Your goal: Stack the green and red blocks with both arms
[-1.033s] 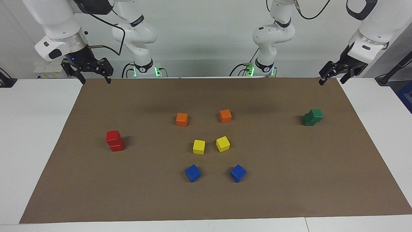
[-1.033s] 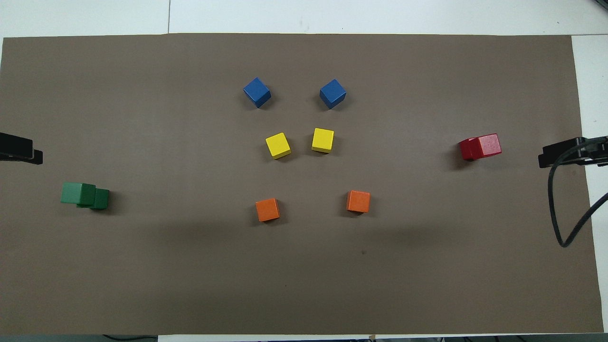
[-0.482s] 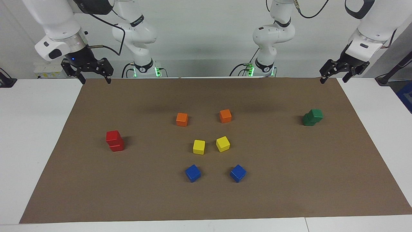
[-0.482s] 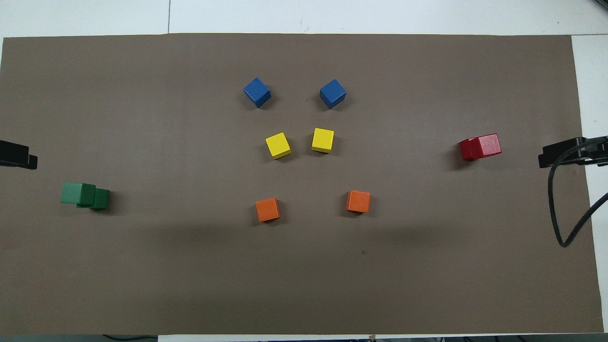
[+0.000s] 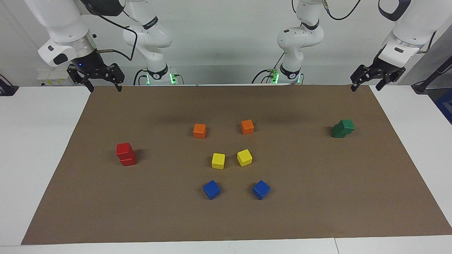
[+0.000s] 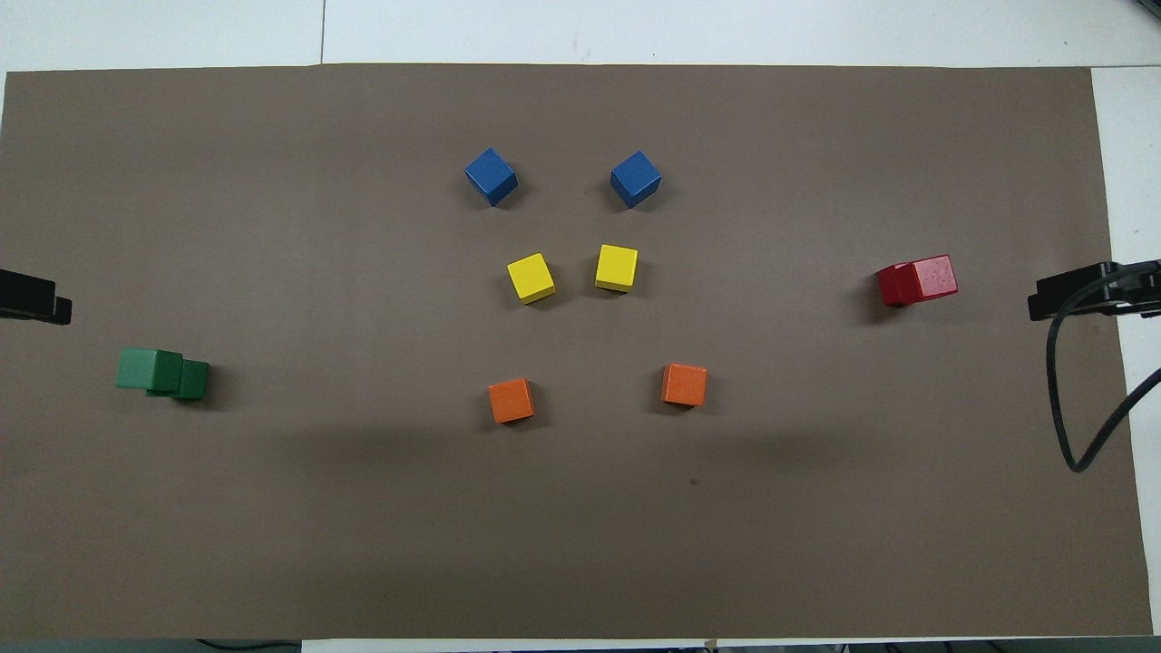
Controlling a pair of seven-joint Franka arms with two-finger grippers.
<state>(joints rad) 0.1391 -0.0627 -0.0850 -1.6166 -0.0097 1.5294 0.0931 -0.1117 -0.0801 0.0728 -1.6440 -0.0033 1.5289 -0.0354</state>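
Red stack (image 5: 126,154) and green stack (image 5: 343,128) flank the yellow cubes (image 5: 218,161), orange cubes (image 5: 199,131) and blue cubes (image 5: 211,189). Left gripper (image 5: 366,82) and right gripper (image 5: 102,83) hang spread, empty, nothing obstructing.

A robotics lab, plainly. Two white jointed arms (image 5: 152,38) and (image 5: 300,35) are bolted at the edge of a white surface (image 5: 39,148), green status lights glowing at their bases, black cables (image 5: 116,28) looping off them. The wall is bare and pale. A brown paper mat (image 5: 317,197) covers the surface, and small coloured cubes (image 5: 218,161) sit on it in tidy, symmetric pairs, like a test layout.
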